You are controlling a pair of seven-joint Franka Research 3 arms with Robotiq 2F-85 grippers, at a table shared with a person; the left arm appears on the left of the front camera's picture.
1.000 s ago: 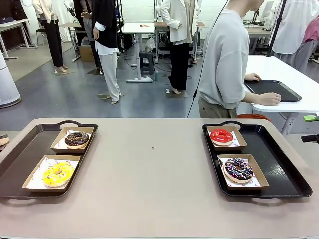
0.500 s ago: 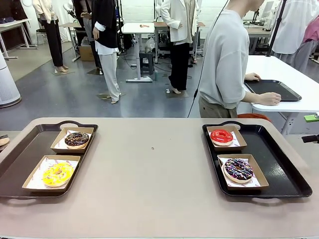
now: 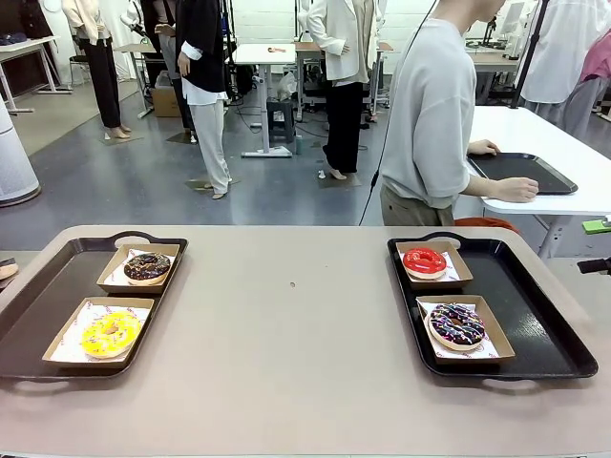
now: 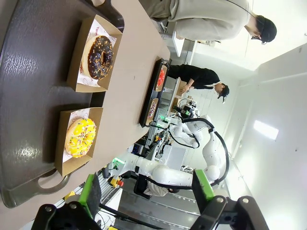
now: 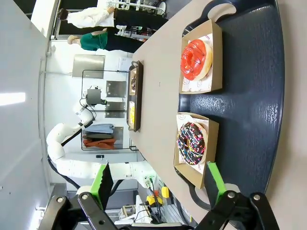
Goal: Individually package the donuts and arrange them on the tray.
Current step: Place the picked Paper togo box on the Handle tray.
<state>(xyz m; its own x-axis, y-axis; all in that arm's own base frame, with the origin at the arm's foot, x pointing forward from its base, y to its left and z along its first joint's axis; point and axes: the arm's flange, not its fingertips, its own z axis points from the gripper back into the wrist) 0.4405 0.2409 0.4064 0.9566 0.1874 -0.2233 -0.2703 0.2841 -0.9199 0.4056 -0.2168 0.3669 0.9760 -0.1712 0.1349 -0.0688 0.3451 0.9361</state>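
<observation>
While both hands, left hand point(image 4: 146, 194) and right hand point(image 5: 158, 179), gape wide and empty, boxed donuts sit lower left, yellow donut point(image 3: 110, 334), chocolate donut point(image 3: 147, 268), and lower right, red donut point(image 3: 425, 260), sprinkled donut point(image 3: 456, 325).

I get bright, even overhead light with soft shadows on the counter point(image 3: 305, 382), pale sheen on the left tray point(image 4: 29, 96) in the left wrist view, both wrist pictures bowed at their edges, and a blown-out white wall there

Two black trays point(image 3: 38, 296) point(image 3: 544, 315) hold cardboard boxes point(image 3: 57, 345); person point(image 3: 434, 114) behind.
</observation>
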